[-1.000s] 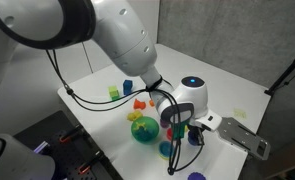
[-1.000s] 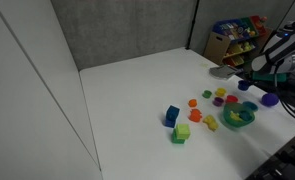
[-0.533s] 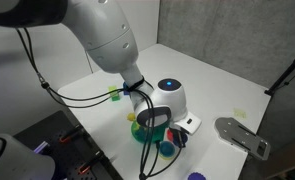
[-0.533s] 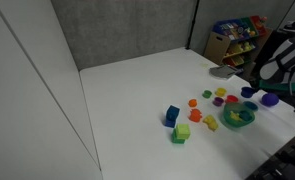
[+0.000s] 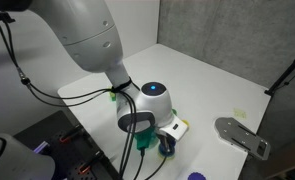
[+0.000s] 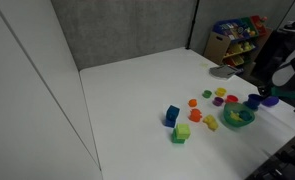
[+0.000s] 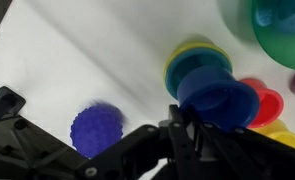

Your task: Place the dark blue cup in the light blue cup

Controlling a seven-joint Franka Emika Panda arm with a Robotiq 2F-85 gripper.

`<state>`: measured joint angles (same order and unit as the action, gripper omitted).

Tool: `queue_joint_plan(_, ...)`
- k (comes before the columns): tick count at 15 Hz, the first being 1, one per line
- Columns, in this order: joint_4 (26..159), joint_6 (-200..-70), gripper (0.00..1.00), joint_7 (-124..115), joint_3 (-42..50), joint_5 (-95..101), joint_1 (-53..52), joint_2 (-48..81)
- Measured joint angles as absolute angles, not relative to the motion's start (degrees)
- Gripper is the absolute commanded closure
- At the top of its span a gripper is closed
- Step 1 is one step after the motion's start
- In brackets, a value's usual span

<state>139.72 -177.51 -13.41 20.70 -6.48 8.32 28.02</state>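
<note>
One dark blue cup, one green bowl

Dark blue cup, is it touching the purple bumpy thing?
Apart. The wrist view shows bare white table between the dark blue cup and the purple bumpy thing.

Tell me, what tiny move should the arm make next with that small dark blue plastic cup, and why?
Probably shift the small dark blue plastic cup sideways until it is centred over the small light blue plastic cup. In the wrist view it overlaps only one side of that cup, so lowering now might catch the rim.
</note>
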Motion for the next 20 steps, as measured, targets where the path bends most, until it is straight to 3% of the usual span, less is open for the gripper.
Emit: queue_joint_plan(20,140.9,-187.8,0.95,-11.1,16.9,-6.5,13.8,32.8)
